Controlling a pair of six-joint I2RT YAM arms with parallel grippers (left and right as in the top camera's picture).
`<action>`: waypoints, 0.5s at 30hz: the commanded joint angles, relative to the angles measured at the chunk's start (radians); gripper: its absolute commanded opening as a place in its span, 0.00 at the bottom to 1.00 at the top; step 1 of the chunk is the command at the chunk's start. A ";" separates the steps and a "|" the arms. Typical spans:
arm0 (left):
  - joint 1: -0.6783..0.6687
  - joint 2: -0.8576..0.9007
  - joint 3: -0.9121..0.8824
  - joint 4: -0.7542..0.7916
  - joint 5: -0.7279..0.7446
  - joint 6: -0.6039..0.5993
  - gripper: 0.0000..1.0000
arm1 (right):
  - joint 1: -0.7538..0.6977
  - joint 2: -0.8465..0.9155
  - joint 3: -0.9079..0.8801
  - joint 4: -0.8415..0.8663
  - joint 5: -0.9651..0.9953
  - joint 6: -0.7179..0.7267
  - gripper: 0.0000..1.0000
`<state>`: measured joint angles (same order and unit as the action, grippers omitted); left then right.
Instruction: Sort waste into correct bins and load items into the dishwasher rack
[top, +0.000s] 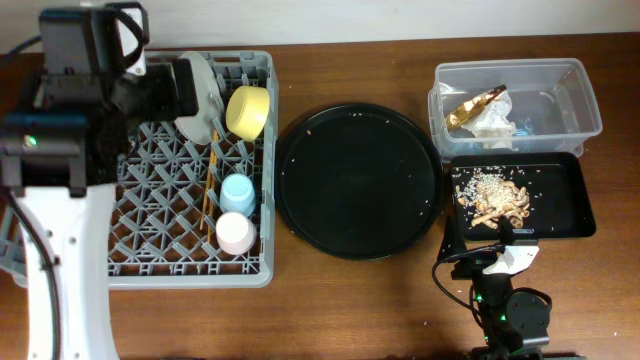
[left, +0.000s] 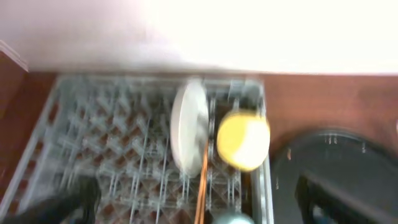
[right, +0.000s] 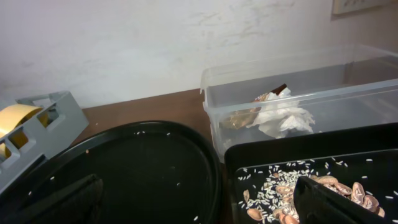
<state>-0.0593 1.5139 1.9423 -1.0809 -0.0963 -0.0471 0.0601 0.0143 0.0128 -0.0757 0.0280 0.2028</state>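
Covering half the plate, left arm; chopsticks plainly visible

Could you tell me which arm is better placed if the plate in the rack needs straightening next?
Left. Its gripper hovers open over the rack with the plate right ahead. The right gripper sits across the table by the black tray.

Left arm: white link, black housings (one small green light); right arm black, cabled
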 joint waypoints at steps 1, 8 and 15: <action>0.009 -0.221 -0.354 0.250 0.003 0.102 1.00 | 0.006 -0.003 -0.007 -0.006 -0.005 -0.005 0.99; 0.087 -0.813 -1.323 0.851 0.003 0.109 1.00 | 0.006 -0.003 -0.007 -0.006 -0.005 -0.005 0.98; 0.118 -1.338 -1.802 0.971 -0.005 0.109 1.00 | 0.006 -0.003 -0.007 -0.006 -0.005 -0.005 0.98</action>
<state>0.0372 0.2901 0.2241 -0.1158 -0.0967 0.0463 0.0601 0.0166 0.0128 -0.0753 0.0254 0.2028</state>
